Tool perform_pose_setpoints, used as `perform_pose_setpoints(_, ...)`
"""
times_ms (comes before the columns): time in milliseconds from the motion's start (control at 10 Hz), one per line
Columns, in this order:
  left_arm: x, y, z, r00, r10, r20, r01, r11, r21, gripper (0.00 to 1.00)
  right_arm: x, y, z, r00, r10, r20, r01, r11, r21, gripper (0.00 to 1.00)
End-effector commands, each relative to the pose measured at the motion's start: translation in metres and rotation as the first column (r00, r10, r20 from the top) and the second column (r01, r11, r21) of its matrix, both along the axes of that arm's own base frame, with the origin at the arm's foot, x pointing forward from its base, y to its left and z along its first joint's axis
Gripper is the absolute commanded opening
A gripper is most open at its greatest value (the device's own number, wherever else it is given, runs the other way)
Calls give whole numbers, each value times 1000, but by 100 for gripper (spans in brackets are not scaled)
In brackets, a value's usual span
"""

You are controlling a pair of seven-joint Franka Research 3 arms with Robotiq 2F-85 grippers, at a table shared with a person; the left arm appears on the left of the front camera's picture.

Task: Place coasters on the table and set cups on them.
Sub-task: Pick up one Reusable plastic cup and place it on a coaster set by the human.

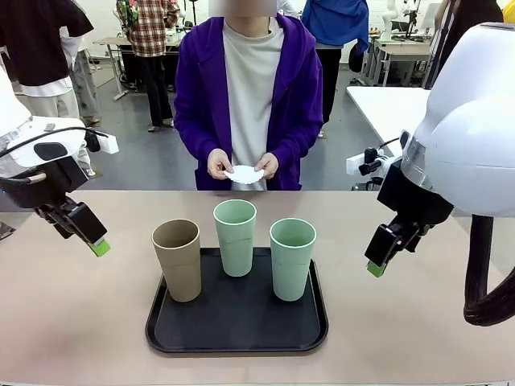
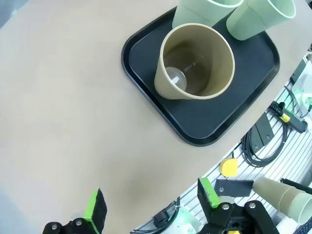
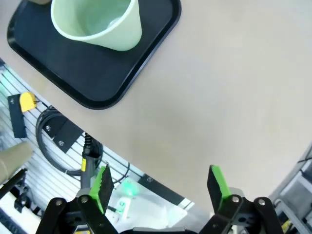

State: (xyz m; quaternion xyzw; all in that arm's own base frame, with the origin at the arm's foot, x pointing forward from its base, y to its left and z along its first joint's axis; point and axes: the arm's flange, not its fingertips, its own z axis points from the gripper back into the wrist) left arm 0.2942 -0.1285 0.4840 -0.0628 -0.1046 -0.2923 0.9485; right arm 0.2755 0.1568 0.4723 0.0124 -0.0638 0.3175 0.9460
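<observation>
Front view has the person's hands (image 1: 241, 165) holding the coasters (image 1: 244, 174) over the table (image 1: 72, 322), none laid yet, so the cups (image 1: 235, 237) sit on the black tray (image 1: 237, 326) while left gripper (image 1: 96, 244) and right gripper (image 1: 376, 265) hover wide open, empty.

Left gripper (image 1: 96, 244) hangs high, fingers spread wide, nothing between them. Right gripper (image 1: 376, 264) mirrors it, jaws apart and empty. Both tilt downward and inward.
</observation>
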Motion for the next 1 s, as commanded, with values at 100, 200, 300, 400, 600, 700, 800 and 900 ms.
perform_pose_setpoints(100, 10, -3, -1, 998, -20, 58, 19, 1000, 13, 100, 9, -2, -1, 999, -2, 35, 2, 1000, -4, 100)
perform_pose_setpoints(200, 2, -2, 1, 1000, -5, 15, 5, 1000, 1, 100, 2, -1, 0, 1000, -2, 7, 2, 1000, -1, 100)
perform_pose_setpoints(300, 7, 16, 7, 999, 35, -4, -35, 981, -193, 100, 9, -29, -7, 991, -51, -126, 82, 965, 250, 100)
perform_pose_setpoints(400, 6, 38, 22, 998, 55, -33, -64, 925, -373, 100, 11, -61, -9, 965, -115, -237, 215, 865, 454, 100)
perform_pose_setpoints(600, 6, 90, 45, 990, 70, -124, -136, 717, -684, 100, 8, -122, -10, 944, -97, -316, 312, 576, 756, 100)
perform_pose_setpoints(700, 11, 114, 45, 984, 57, -170, -167, 633, -756, 100, 6, -148, -13, 934, -92, -346, 348, 453, 821, 100)
perform_pose_setpoints(800, 14, 133, 33, 972, 48, -231, -216, 576, -789, 100, 4, -173, -20, 925, -82, -372, 376, 347, 859, 100)
perform_pose_setpoints(900, 25, 166, 15, 945, 75, -319, -310, 519, -797, 100, 4, -191, -29, 915, -83, -394, 401, 284, 871, 100)
